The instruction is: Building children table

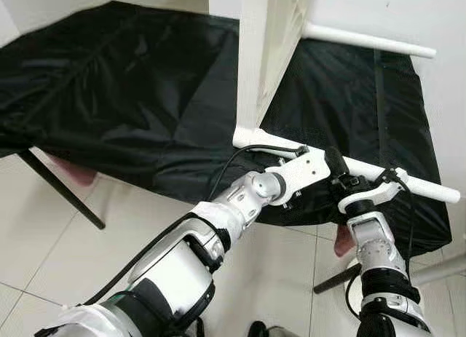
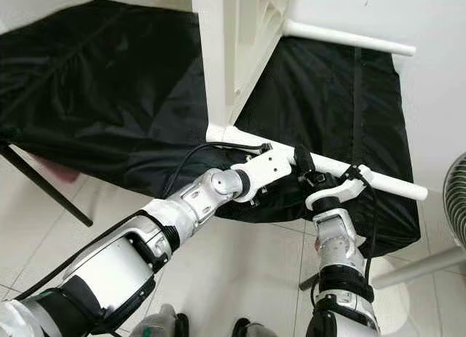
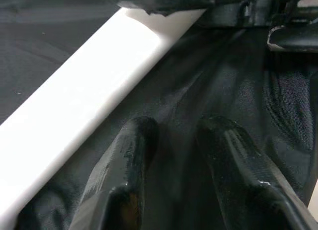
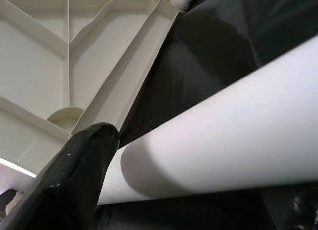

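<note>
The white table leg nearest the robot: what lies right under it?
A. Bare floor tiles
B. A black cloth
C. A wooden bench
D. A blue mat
B: the white table leg lies across a black cloth, with the right gripper at it and the left gripper close beside.

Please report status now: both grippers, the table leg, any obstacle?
Left gripper open beside lower table leg. Right gripper on that leg, jaws unclear. Tabletop on edge on black cloth.
</note>
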Available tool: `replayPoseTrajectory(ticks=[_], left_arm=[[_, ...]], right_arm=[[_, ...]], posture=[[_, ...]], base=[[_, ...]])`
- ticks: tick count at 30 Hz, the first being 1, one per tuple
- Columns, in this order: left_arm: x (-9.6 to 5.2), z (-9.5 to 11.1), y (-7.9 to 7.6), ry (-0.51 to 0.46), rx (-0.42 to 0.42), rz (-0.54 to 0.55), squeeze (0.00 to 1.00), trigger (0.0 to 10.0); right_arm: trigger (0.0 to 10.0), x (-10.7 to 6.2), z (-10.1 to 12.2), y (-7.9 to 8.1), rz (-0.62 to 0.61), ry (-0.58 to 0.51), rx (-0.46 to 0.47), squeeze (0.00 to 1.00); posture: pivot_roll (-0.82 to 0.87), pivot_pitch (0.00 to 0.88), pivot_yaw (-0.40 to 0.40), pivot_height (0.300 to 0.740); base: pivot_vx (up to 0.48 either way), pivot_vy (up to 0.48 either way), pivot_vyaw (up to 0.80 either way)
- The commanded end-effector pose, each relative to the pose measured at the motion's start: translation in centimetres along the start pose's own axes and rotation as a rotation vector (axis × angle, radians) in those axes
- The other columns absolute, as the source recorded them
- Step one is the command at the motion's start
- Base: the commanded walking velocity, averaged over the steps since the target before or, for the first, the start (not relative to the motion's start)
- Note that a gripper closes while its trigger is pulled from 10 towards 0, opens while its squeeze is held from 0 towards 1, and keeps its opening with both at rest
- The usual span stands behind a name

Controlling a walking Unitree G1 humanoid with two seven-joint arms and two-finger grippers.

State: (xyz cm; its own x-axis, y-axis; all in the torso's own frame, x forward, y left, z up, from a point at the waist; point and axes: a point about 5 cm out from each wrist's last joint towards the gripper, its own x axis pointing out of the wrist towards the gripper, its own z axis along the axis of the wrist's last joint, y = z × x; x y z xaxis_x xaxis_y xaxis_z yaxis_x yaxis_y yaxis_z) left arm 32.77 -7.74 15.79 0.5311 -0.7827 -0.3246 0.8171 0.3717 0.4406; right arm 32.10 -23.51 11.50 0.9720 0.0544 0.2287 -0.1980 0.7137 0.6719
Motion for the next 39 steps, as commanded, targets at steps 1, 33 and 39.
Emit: replayPoseTrajectory(ticks=[1, 33, 39], left_arm=[[1.81, 4.43, -5.22, -0.12, -0.033, -0.117, 0.0, 10.0], [1.81, 4.43, -5.22, -0.12, -0.033, -0.117, 0.0, 10.0], [1.81, 4.43, -5.22, -0.12, -0.033, -0.117, 0.0, 10.0]], right_arm=[[10.0, -0.67, -1.1, -1.03, -0.054, 0.042, 0.016, 0.0], [10.0, -0.67, -1.1, -1.03, -0.054, 0.042, 0.016, 0.0], [10.0, -0.67, -1.1, -1.03, -0.054, 0.042, 0.016, 0.0]], posture=[[0.14, 0.159, -0.002, 0.74], [0.14, 0.159, -0.002, 0.74], [0.14, 0.159, -0.002, 0.74]], base=[[0.0, 0.0, 0.0], [0.0, 0.0, 0.0], [0.0, 0.0, 0.0]])
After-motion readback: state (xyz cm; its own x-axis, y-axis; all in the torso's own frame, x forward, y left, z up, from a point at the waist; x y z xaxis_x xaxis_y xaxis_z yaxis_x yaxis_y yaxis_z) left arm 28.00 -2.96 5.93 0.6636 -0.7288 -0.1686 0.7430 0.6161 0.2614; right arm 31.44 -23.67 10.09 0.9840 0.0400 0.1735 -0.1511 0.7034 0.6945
